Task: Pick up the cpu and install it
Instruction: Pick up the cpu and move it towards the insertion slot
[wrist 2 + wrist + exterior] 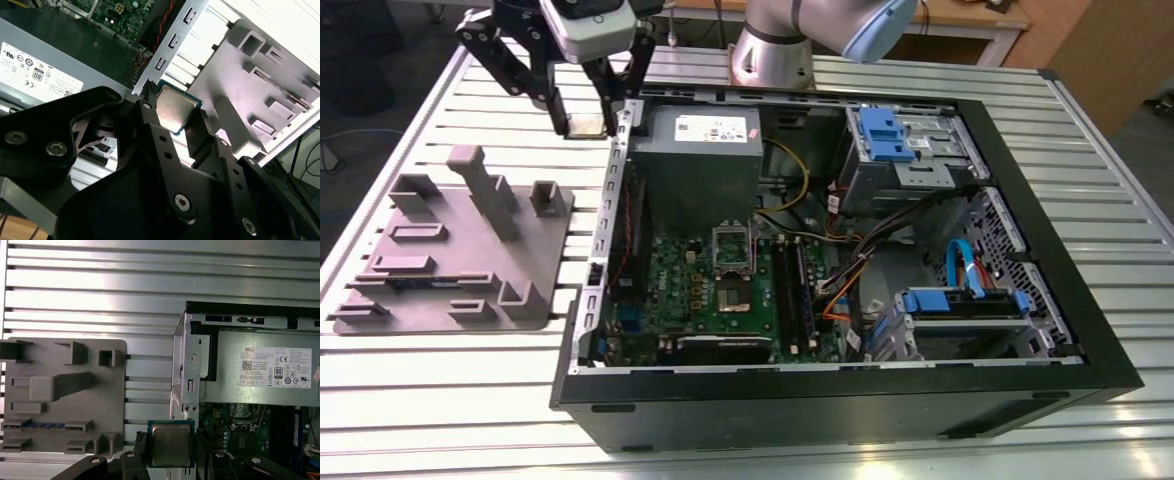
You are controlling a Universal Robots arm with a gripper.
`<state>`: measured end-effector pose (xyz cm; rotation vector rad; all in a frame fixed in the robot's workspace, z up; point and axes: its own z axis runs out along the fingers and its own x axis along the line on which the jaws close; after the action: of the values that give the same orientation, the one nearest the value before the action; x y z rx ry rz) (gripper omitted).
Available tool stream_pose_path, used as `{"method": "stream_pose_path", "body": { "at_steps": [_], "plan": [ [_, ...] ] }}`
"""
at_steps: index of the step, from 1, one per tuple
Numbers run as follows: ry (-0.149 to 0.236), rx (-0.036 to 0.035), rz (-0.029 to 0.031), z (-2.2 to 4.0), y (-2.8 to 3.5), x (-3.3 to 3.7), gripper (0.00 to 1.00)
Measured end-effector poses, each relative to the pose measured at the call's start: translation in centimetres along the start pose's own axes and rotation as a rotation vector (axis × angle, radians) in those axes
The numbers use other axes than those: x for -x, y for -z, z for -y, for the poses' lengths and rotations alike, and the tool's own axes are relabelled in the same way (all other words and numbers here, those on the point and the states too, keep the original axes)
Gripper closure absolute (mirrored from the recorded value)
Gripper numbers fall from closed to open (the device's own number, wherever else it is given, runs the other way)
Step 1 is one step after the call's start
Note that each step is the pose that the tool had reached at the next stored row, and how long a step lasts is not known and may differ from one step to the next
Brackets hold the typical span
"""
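Closest to me is the black wall of the open case [854, 400]. The case lies on its side on a metal table [440, 410] made of long slats. Inside the case I can see a green board [670, 290] with a square socket [731, 285] in the middle. A bunch of wires [854, 270] runs beside the board. A blue part [947, 300] sits at the exterior view's right. Further back in the case is a grey power box [700, 150].

Beside the case, at the exterior view's left, a grey plate [440, 270] with blocks standing up lies on the table.

At the far side is the arm [781, 40]. Its black claw [587, 122] hangs by the far corner of the case. The claw is squeezing the cpu [587, 126]. In both wrist views a finger [150, 117] presses on each side of the chip [176, 111] [171, 444]. Its silver top shows, with a green rim around it. The cpu is up in the air over the metal edge of the case, near the power box and well away from the socket.
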<state>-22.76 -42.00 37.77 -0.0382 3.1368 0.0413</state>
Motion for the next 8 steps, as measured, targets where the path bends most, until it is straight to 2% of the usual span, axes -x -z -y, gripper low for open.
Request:
{"method": "stream_pose_path", "body": {
  "at_steps": [8],
  "plan": [
    [0.0, 0.0, 0.0, 0.01, 0.0, 0.32, 0.53]
  ]
}}
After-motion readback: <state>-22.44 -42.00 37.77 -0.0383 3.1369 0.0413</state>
